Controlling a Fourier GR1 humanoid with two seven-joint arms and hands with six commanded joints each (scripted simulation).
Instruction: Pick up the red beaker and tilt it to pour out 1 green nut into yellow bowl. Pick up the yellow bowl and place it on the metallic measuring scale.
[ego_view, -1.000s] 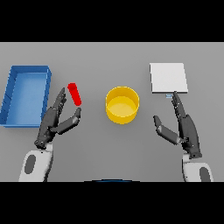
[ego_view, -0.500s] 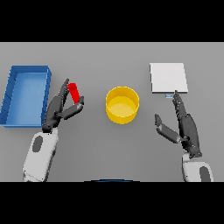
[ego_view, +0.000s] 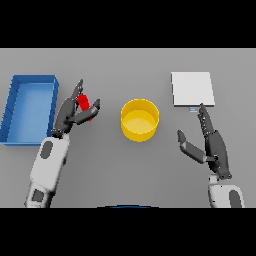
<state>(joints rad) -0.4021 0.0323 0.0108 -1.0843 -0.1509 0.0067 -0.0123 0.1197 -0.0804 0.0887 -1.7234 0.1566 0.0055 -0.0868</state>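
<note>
The fingers and thumb of the left hand (ego_view: 74, 114) are open around the red beaker (ego_view: 83, 102), the fingers on its far-left side and the thumb reaching up on the side nearer the yellow bowl (ego_view: 140, 119), so the beaker is between them but not yet gripped. Only a small part of the red shows between the dark fingers; it looks tilted, its upper end leaning away from the bowl. It is not yet lifted clear of the grey table (ego_view: 125, 165). The beaker sits to the left of the bowl, apart from it, about level with the bowl's far rim. The left arm runs back from the hand toward the near edge of the table, well left of the bowl.

The right hand (ego_view: 211, 145) is on the other side of the bowl, to its right and a little nearer. Its fingers are straight and close together, pointing away, with the thumb spread out toward the bowl; it holds nothing.

The bowl stands upright, open side up, and nothing touches it. To its right and farther back lies the metallic measuring scale (ego_view: 193, 89), a pale square plate just beyond the right hand's fingertips. On the far left of the bowl, past the beaker, is a blue tray (ego_view: 14, 95).
</note>
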